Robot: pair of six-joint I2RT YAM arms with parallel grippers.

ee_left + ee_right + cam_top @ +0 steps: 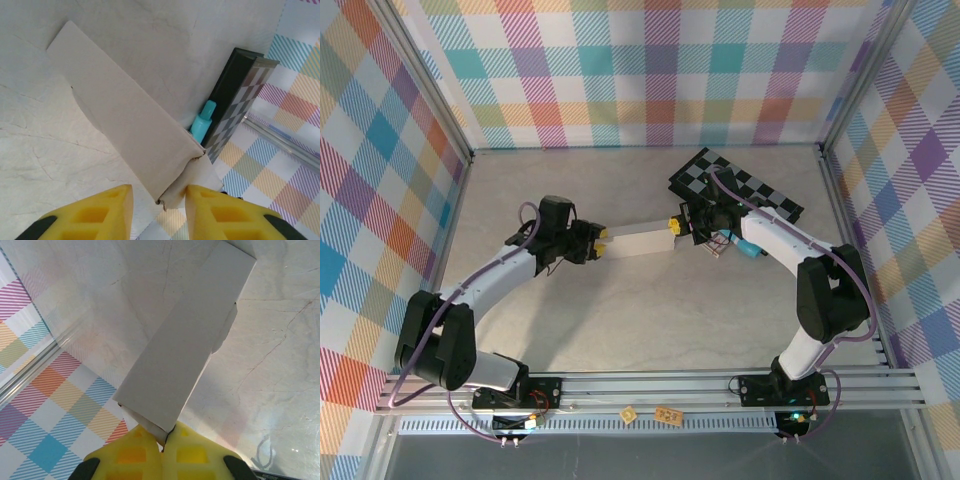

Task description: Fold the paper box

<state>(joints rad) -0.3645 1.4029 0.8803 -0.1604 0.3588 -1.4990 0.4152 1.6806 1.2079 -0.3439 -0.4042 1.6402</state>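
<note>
While the paper box (638, 240) spans the middle of the tabletop (620, 320), the right gripper (162, 432) pinches its end flap tight and the left gripper (159, 192) has its fingers apart around the other end; a skewed squeeze could crumple that flap. No readable writing

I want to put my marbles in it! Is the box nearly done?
Partly. The paper box already looks folded into a long sleeve. The right end effector pinches one end; the left end effector stands open around the other. Both ends look unclosed, so closing them seems left.
</note>
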